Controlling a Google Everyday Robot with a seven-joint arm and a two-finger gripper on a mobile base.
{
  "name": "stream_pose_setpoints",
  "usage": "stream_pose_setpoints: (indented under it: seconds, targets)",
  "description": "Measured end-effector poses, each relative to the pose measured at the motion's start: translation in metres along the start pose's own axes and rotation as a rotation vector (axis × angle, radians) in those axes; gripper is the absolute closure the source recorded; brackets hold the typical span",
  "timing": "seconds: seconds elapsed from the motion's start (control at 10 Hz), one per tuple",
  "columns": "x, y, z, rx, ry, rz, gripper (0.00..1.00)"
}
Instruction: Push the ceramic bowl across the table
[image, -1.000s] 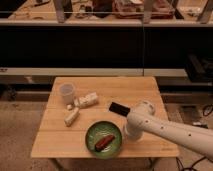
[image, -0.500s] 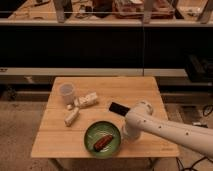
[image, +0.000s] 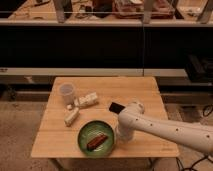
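Bowl (image: 84, 132), green, holding a brown item, sits near the front edge of the table (image: 145, 90). The gripper (image: 121, 134) is down at its right rim; whether it is open or clenched cannot be told. Since a second ago, arm and bowl have both shifted slightly left, so the push appears under way. Behind: black object (image: 116, 106), white blocks (image: 89, 99), cup (image: 66, 92). No writing is legible.
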Motion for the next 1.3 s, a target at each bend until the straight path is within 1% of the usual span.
stream_pose_setpoints:
  seconds: [0.2, 0.4, 0.6, 0.8, 1.1, 1.3]
  targets:
    - [0.004, -0.016, 0.006, -0.001, -0.003, 0.009, 1.0]
    - [0.008, -0.035, 0.009, 0.004, -0.003, -0.001, 1.0]
    - [0.01, -0.056, 0.01, 0.02, -0.014, -0.006, 1.0]
    - [0.004, -0.086, 0.008, 0.058, -0.048, -0.012, 1.0]
    - [-0.01, -0.116, 0.009, 0.082, -0.089, -0.04, 1.0]
    - [-0.017, -0.128, 0.012, 0.087, -0.11, -0.056, 1.0]
